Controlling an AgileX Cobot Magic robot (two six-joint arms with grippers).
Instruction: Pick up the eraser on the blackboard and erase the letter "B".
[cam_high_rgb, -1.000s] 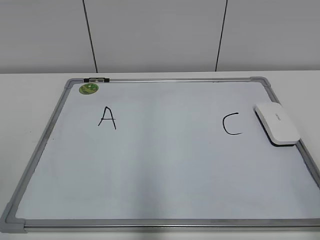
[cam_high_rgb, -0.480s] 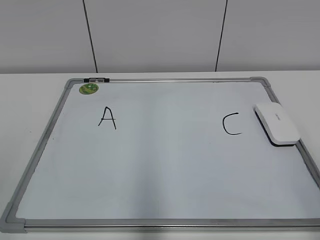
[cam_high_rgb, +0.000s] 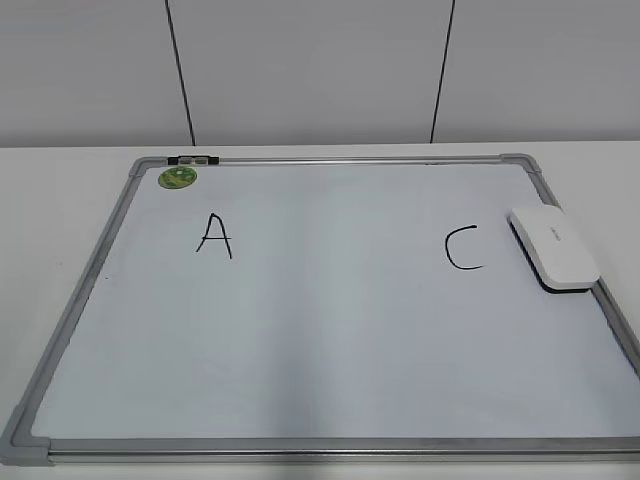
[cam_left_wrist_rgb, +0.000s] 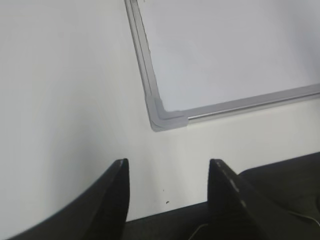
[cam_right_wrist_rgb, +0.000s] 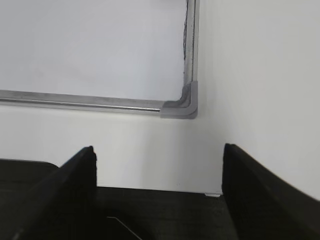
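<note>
- White table carries everything, with a pale panelled wall behind.
- Left gripper has its fingers spread, empty, off the blackboard's near left corner.
- Right gripper is likewise spread wide off the near right corner.
- Eraser lies at the board's right edge, beside "C"; "A" sits toward the left.
- No "B" shows.

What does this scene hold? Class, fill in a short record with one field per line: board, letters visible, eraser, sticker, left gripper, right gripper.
board: blackboard, white surface, silver frame, lying flat on the white table
letters visible: A on the left, C on the right; no B between them
eraser: eraser lying at the board's right edge, beside the C, not held
sticker: round green sticker in the far left corner
left gripper: left gripper open, off the board's near left corner
right gripper: right gripper open, off the near right corner
</note>
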